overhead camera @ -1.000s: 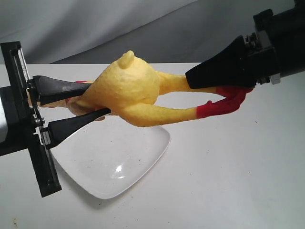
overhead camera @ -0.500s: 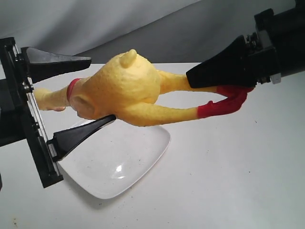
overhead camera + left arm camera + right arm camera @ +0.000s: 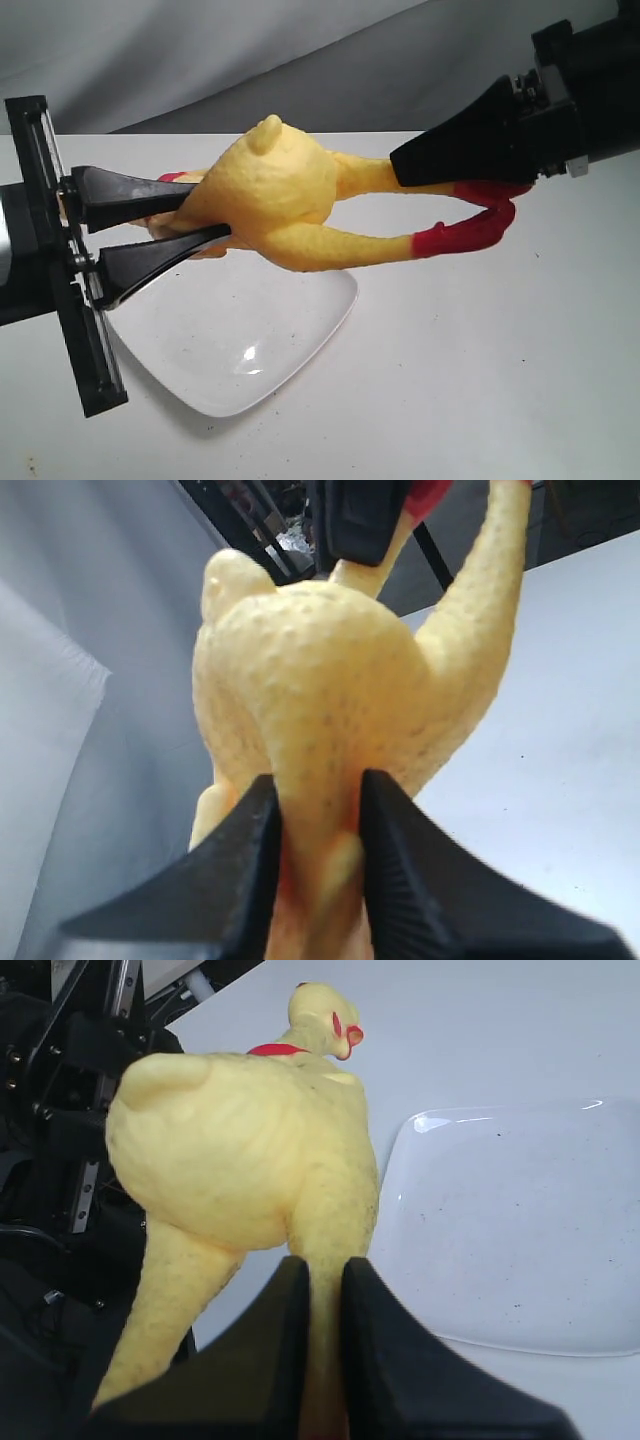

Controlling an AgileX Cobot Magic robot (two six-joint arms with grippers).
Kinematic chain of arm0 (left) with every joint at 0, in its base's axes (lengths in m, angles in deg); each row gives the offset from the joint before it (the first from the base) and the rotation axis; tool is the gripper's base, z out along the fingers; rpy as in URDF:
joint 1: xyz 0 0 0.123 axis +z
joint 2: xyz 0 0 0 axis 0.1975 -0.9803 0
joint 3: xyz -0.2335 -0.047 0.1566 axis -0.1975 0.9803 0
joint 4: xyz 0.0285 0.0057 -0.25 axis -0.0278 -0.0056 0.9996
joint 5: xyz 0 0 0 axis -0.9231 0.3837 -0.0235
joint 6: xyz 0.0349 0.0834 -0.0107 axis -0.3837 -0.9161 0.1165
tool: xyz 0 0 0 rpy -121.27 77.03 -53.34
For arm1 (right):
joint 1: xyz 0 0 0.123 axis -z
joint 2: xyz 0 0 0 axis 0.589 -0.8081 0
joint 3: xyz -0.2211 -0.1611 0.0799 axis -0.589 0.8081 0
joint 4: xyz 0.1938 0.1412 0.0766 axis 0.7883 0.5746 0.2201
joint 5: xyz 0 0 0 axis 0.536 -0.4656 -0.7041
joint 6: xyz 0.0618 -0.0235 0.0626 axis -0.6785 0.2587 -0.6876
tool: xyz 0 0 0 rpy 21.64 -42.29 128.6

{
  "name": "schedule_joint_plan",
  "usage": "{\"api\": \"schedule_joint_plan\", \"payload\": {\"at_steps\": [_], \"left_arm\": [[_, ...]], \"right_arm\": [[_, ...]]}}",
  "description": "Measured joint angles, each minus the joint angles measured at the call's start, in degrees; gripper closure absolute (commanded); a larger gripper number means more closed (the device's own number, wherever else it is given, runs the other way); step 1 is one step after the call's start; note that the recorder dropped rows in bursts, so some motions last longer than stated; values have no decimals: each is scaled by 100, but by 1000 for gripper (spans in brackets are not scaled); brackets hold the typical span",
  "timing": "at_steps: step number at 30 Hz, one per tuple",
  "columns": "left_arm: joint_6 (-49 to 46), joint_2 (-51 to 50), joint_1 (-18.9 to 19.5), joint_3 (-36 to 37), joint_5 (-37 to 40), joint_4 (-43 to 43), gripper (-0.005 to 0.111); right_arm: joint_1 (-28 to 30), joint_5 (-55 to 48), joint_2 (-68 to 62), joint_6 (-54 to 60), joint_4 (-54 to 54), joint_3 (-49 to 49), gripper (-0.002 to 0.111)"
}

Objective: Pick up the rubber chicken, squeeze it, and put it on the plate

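Your left hand (image 3: pixel 213 208) has clamped shut again on the rubber chicken (image 3: pixel 275 195) near its neck, squeezing it. Your right hand (image 3: pixel 408 172) stays pinched on 1 leg. It hangs between both hands, above the plate (image 3: pixel 240 350), and more squeezing looks next.

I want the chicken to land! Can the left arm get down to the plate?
Probably yes: the plate lies bare just below the left gripper. But the right gripper also holds the rubber chicken.
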Motion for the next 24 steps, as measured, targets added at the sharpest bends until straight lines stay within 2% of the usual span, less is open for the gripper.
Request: {"api": "schedule_joint_plan", "payload": {"at_steps": [5, 7, 8, 9, 10, 12, 16, 18, 21, 22, 23, 24], "left_arm": [[0, 0, 0, 0, -11, -39, 102], [5, 0, 0, 0, -11, -39, 88], [5, 0, 0, 0, -11, -39, 72], [15, 0, 0, 0, -11, -39, 64], [15, 0, 0, 0, -11, -52, 46], [15, 0, 0, 0, 1, -21, 35], [15, 0, 0, 0, 12, 407, 36], [15, 0, 0, 0, 12, 433, 42], [27, 0, 0, 0, 12, 433, 89], [50, 0, 0, 0, 12, 335, 101], [75, 0, 0, 0, 12, 258, 106], [100, 0, 0, 0, -1, 157, 106]], "right_arm": [[0, 0, 0, 20, 0, 0, 108], [0, 0, 0, 20, 0, 0, 108], [0, 0, 0, 20, 0, 0, 108], [0, 0, 0, 20, 0, 0, 108], [0, 0, 0, 20, 0, 0, 108], [0, 0, 0, 20, 0, 0, 108], [0, 0, 0, 20, 0, 0, 108], [0, 0, 0, 22, 0, 0, 108], [0, 0, 0, 22, 0, 0, 108], [0, 0, 0, 22, 0, 0, 108], [0, 0, 0, 22, 0, 0, 108], [0, 0, 0, 22, 0, 0, 108]]}}
